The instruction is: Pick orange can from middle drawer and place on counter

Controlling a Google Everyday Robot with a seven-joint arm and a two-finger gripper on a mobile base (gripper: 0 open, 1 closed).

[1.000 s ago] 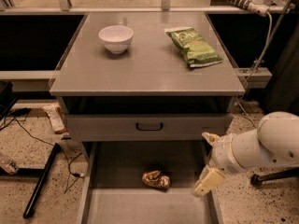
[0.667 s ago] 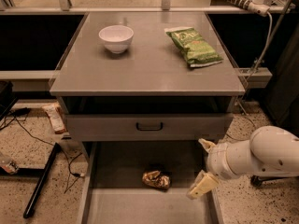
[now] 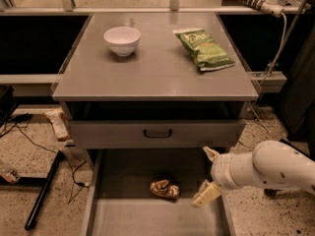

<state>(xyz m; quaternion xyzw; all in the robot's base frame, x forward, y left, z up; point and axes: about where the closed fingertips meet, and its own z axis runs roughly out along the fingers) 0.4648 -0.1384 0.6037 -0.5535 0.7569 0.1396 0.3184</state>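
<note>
Lab: loose cables (image 3: 285, 33), gripper (image 3: 203, 177) over drawer (image 3: 147, 219)

Floor (image 3: 64, 205): light speckled terrazzo, visible at 4 and 8 o'clock. A black bar (image 3: 44, 191) lies slantwise on it at 8 o'clock, with thin black cables (image 3: 34, 144) just above. Dark recesses (image 3: 29, 43) sit at 10 and 2 o'clock, each above a gray ledge (image 3: 24, 78). A white cable (image 3: 284, 38) hangs at 2 o'clock. Gripper (image 3: 203, 176): 5 o'clock, fingers spread apart.
</note>
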